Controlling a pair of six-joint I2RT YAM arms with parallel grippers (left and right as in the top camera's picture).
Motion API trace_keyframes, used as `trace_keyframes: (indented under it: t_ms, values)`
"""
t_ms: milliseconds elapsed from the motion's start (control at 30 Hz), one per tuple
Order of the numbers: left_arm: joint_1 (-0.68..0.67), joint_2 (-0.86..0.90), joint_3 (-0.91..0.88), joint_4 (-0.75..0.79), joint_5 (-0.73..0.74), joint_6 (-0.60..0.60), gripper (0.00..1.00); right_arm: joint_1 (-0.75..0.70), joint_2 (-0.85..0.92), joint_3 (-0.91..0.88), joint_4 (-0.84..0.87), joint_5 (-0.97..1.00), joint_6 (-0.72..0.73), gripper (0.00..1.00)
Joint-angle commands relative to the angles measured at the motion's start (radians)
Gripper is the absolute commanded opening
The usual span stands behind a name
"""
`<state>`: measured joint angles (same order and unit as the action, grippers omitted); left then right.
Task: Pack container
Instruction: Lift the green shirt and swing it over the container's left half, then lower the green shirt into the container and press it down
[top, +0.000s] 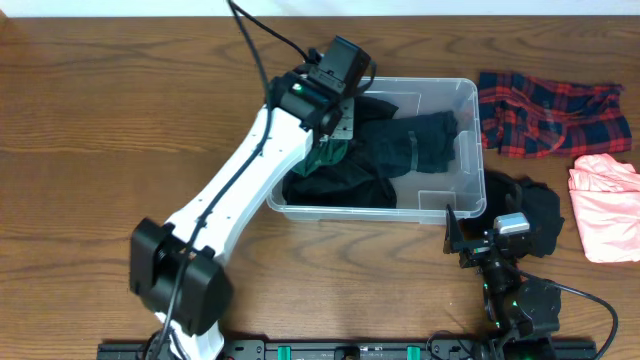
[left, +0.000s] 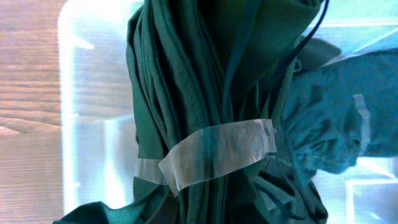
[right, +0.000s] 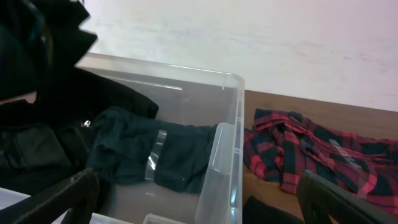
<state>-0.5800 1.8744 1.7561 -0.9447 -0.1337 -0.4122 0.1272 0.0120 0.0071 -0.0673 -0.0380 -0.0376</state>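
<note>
left end effector (top: 338, 125): upper middle of the overhead frame, reaching down into the left half of the container; together and clamped on the green bundle, its own fingers hidden by the cloth in the left wrist view
green bundle (left: 211, 124): dark green garment gathered into long folds, running top to bottom of the left wrist frame, bound by a strip of clear tape (left: 217, 152) across its lower middle
container (top: 470, 150): clear plastic bin, upper centre-right of the overhead frame, standing on the bench (top: 120, 130); dark clothing covers most of its floor
second bundle (top: 420, 140): dark, tape-wrapped garment lying in the right half of the container, just right of the green bundle
right end effector (top: 480, 225): lower right of the overhead frame, just outside the container's near right corner; fingers wide apart, holding nothing
black garment (top: 535, 210): on the bench just beside the right end effector
plaid shirt (top: 550, 115): red and dark check, crumpled, just right of the container
pink garment (top: 605, 210): folded, right edge of the frame, below the plaid shirt
</note>
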Motion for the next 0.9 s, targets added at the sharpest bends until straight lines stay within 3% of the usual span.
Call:
trace_keyframes:
  t_ms: [0, 300, 333, 400, 467, 500, 600, 867]
  values:
    - [0.000, 0.040, -0.005, 0.008, -0.016, -0.021, 0.06, -0.009, -0.005, -0.002, -0.004, -0.007, -0.012, 0.99]
    - [-0.016, 0.095, -0.005, 0.035, -0.010, -0.019, 0.06, -0.009, -0.005, -0.002, -0.004, -0.007, -0.012, 0.99]
    - [-0.017, 0.095, -0.005, 0.039, -0.003, -0.019, 0.13, -0.009, -0.005, -0.002, -0.004, -0.007, -0.012, 0.99]
    - [-0.019, 0.095, -0.005, 0.050, 0.031, -0.002, 0.48, -0.009, -0.005, -0.002, -0.004, -0.007, -0.012, 0.99]
    - [-0.020, 0.095, -0.005, 0.058, 0.084, 0.022, 0.66, -0.009, -0.005, -0.002, -0.004, -0.007, -0.012, 0.99]
    - [-0.020, 0.094, -0.004, 0.061, 0.111, 0.027, 0.71, -0.009, -0.005, -0.002, -0.004, -0.007, -0.012, 0.99]
    - [-0.020, 0.089, -0.002, 0.065, 0.188, 0.038, 0.78, -0.009, -0.005, -0.002, -0.004, -0.007, -0.012, 0.99]
    - [-0.020, 0.018, 0.004, 0.080, 0.205, 0.058, 0.78, -0.009, -0.005, -0.002, -0.004, -0.007, -0.012, 0.99]
